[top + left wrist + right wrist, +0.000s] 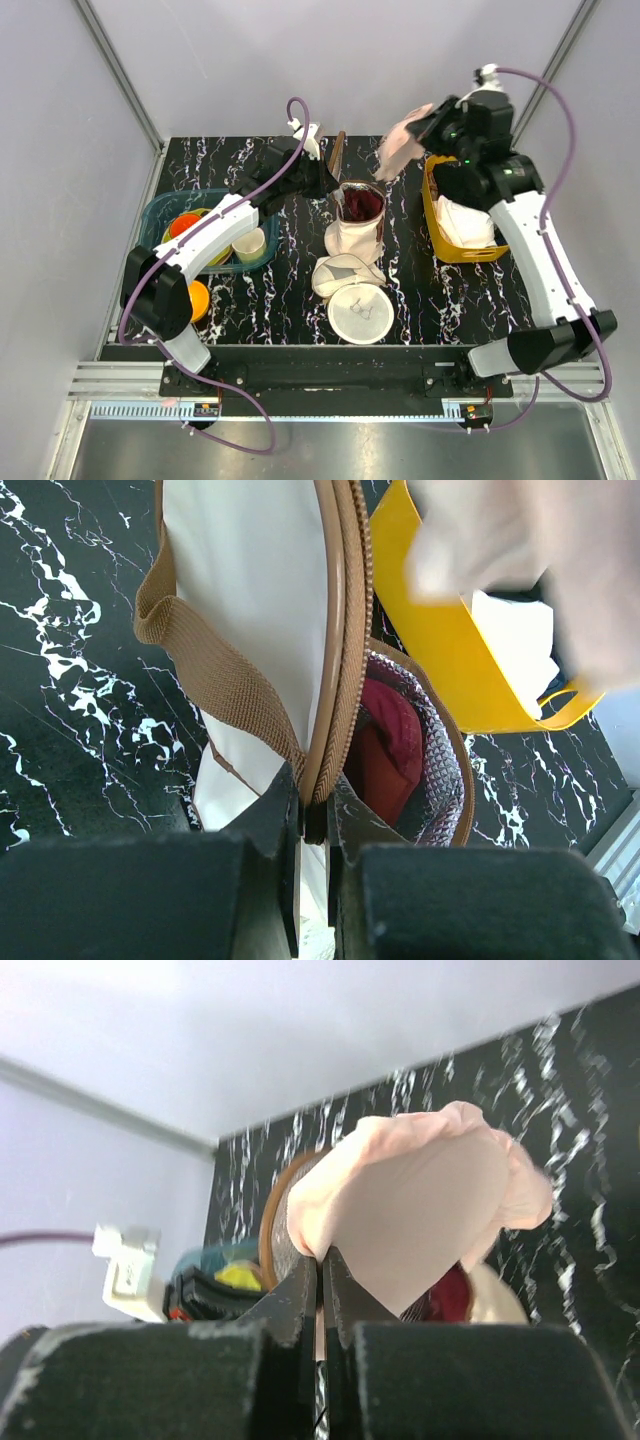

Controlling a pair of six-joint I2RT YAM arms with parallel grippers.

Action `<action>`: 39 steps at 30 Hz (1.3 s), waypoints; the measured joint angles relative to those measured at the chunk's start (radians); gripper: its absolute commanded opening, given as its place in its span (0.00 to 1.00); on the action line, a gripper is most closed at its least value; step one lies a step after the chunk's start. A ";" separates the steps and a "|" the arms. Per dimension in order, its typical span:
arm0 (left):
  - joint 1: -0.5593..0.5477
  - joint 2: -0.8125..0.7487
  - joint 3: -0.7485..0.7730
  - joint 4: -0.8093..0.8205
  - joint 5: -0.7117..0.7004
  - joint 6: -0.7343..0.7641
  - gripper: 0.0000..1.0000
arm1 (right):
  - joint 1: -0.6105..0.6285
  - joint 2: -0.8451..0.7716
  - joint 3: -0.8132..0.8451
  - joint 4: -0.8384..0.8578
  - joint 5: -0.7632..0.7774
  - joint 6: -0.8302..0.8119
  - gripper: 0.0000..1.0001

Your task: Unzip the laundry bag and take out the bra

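The laundry bag (355, 240) is sitting unzipped on the surface (200, 160), left jaws pinching its brown rim. The right jaws are gripping the bra (403, 143), holding it high outside the bag. The job is looking nearly done.

We see the left gripper (312, 810) pinching the brown zipper band (345, 630) of the open laundry bag (250, 600). A yellow tub (430, 650) sits just right of it.

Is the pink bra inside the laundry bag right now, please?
No, the right fingers hold the bra in the air, outside the open laundry bag.
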State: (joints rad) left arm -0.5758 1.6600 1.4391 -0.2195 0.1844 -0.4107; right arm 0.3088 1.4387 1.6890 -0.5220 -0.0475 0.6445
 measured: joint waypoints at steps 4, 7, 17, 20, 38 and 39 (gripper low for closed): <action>0.000 0.000 0.000 -0.001 0.000 0.000 0.00 | -0.101 -0.069 0.021 0.004 0.050 -0.001 0.00; 0.000 0.000 0.000 -0.005 0.000 0.000 0.00 | -0.175 -0.113 0.020 0.005 0.072 -0.001 0.00; 0.000 0.000 -0.002 -0.011 0.005 0.000 0.00 | -0.357 -0.081 -0.172 0.033 0.154 -0.005 0.00; 0.000 0.000 -0.010 -0.011 0.008 0.000 0.00 | -0.363 -0.008 -0.236 0.027 0.197 -0.012 0.00; 0.000 -0.077 -0.064 -0.027 0.012 0.014 0.00 | -0.346 0.252 -0.069 -0.023 0.140 -0.038 0.79; 0.000 -0.077 -0.066 -0.025 0.012 0.014 0.00 | -0.332 0.221 -0.083 -0.015 0.121 -0.038 0.74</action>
State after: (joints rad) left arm -0.5758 1.5826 1.3735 -0.2443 0.1963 -0.3962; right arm -0.0231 1.6600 1.6062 -0.5369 0.0734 0.6064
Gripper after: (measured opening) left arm 0.080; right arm 0.812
